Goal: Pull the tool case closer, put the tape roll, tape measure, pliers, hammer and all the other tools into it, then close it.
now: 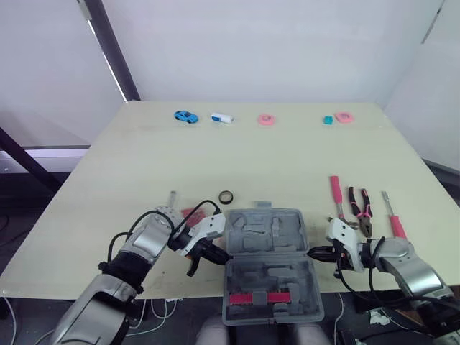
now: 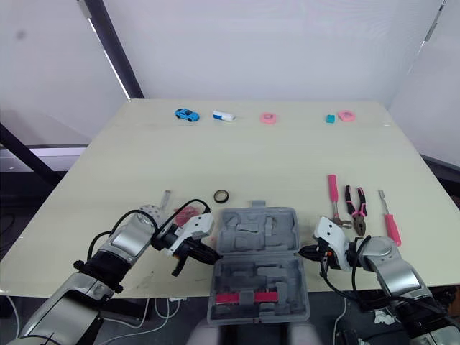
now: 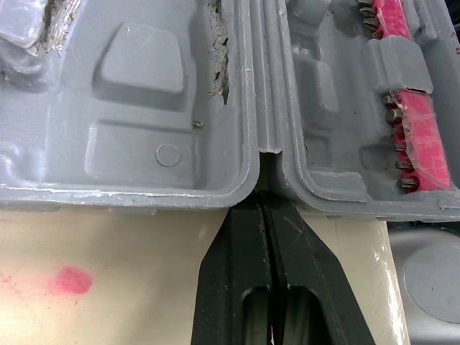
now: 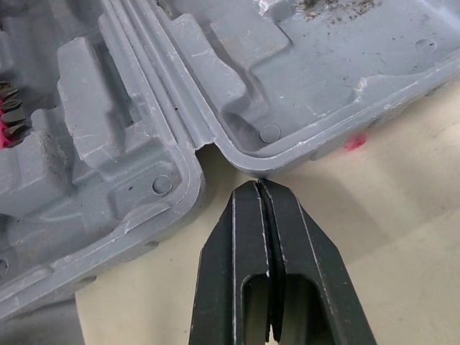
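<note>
Fingers (image 3: 241, 273) of the left gripper (image 1: 221, 255) are pressed together on nothing, their tip in the hinge notch of the open tool case (image 1: 248, 277). The right gripper (image 1: 312, 252) is likewise clenched empty at the opposite notch. With the case at the near edge of the table (image 1: 251, 151), both should probably draw evenly to keep it square. The wrist views show the left tip touching the case and the right tip touching it too. The head views show the pliers (image 1: 361, 210) and tape roll (image 1: 226, 196) outside the case.
</note>
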Robot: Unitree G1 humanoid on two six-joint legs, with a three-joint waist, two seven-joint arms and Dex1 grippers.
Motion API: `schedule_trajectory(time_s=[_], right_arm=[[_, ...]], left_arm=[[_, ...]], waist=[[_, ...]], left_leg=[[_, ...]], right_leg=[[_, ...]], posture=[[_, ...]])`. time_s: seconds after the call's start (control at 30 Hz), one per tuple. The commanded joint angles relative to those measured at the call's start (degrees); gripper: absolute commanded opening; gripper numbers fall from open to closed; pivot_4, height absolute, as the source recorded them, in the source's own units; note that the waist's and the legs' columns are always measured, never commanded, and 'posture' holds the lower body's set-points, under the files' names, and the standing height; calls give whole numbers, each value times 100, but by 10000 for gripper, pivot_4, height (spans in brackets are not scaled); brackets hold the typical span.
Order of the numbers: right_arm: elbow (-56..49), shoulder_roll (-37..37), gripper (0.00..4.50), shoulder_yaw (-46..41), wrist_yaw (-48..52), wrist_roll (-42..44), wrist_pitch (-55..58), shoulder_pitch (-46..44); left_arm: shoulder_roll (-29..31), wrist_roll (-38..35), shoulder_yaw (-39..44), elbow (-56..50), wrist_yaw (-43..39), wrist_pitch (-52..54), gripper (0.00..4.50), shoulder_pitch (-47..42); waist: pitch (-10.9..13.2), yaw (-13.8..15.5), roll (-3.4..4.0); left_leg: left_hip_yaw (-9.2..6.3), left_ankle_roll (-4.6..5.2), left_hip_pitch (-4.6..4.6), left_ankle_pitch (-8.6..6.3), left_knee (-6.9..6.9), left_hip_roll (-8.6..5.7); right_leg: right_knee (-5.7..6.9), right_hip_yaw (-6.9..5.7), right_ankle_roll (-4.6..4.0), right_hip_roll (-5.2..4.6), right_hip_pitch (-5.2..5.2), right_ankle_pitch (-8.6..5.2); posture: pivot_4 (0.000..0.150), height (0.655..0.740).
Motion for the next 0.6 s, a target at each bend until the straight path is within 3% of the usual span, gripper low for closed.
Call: schedule_trajectory(time_s=[0.03, 0.6], right_arm=[[-102, 26, 0, -89, -20, 81, -144, -101], [-168, -13, 0, -75, 17, 133, -64, -44]], left_arm=[[18, 65, -15, 174, 122, -39, 519, -14], [-88, 102, 30, 515, 291, -198, 519, -217]], waist=[[0, 1, 0], [-1, 15, 1]], left_leg=[[0, 0, 0, 0, 0, 0], [0, 0, 0, 0, 6, 0]], right_leg=[[0, 0, -4, 0, 0, -2], [2, 0, -8, 0, 1, -4]], posture=[[1500, 7395], [1500, 7395]])
